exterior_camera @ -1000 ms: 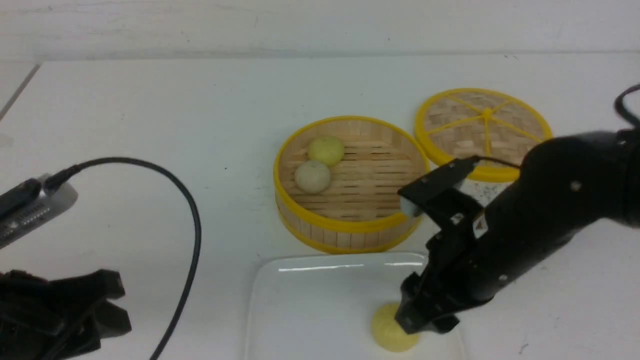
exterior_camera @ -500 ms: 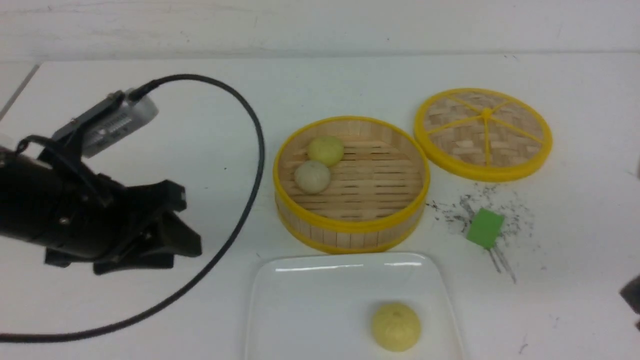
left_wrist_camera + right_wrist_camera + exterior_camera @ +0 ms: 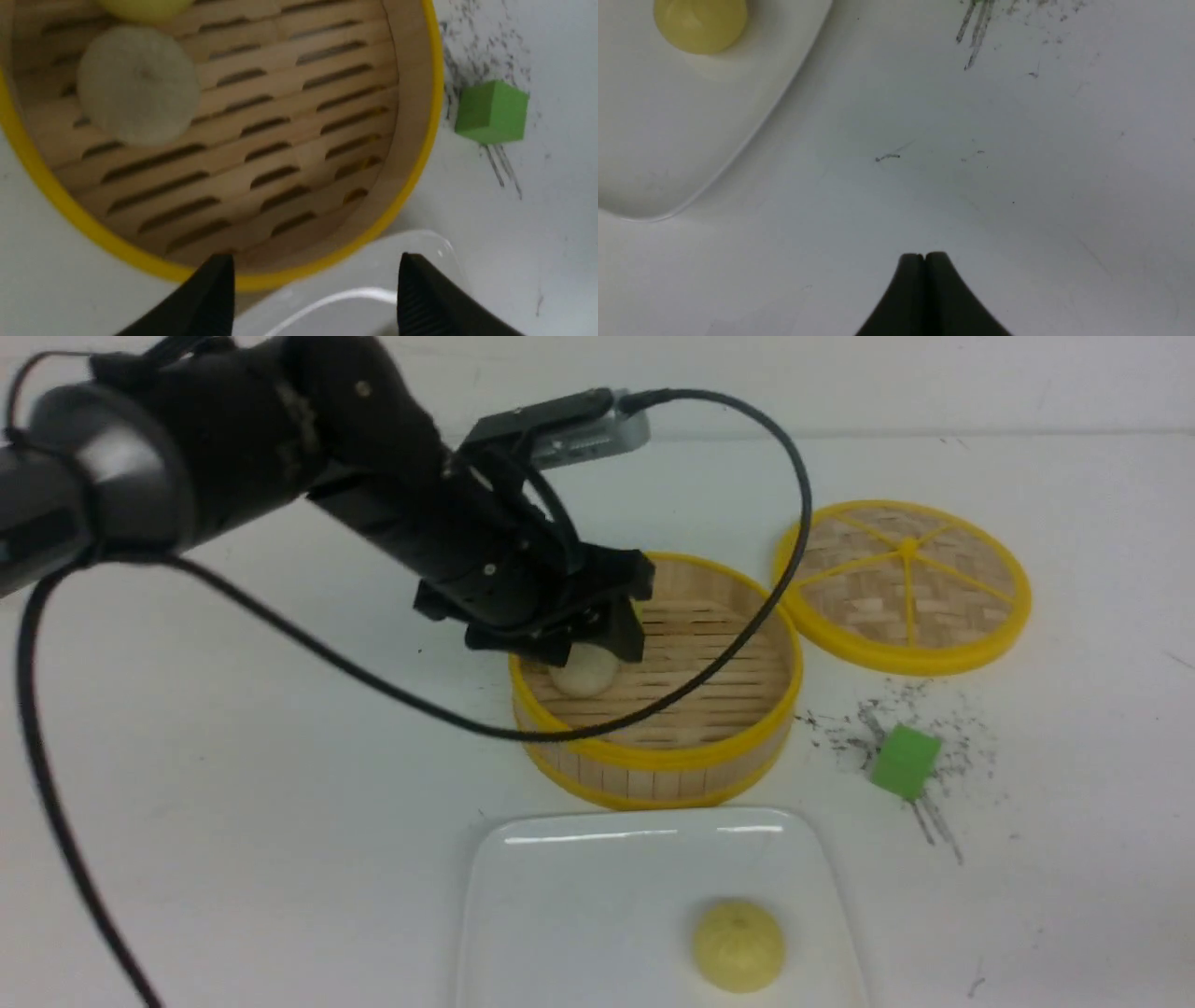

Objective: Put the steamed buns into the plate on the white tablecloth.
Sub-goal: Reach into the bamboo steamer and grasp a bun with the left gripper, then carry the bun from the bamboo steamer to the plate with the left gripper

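One pale yellow steamed bun (image 3: 738, 945) lies on the white plate (image 3: 579, 905), near its right side; the right wrist view shows this bun (image 3: 700, 21) and plate (image 3: 668, 140) too. A beige bun (image 3: 586, 674) sits in the bamboo steamer (image 3: 653, 758), on the white tablecloth (image 3: 280, 756). My left gripper (image 3: 583, 646) hangs open just above that bun. In the left wrist view the beige bun (image 3: 138, 84) and the edge of a yellow bun (image 3: 145, 5) lie beyond the open gripper (image 3: 315, 261). My right gripper (image 3: 924, 255) is shut and empty over bare cloth, out of the front view.
The steamer's woven lid (image 3: 904, 583) lies flat at the back right. A green cube (image 3: 904, 761) sits among black scuffs right of the steamer. My left arm's black cable (image 3: 784, 551) loops over the steamer.
My left arm swung from the near left up over the steamer and its gripper opened wide. The right arm let go of the yellow bun on the plate and left the front view.
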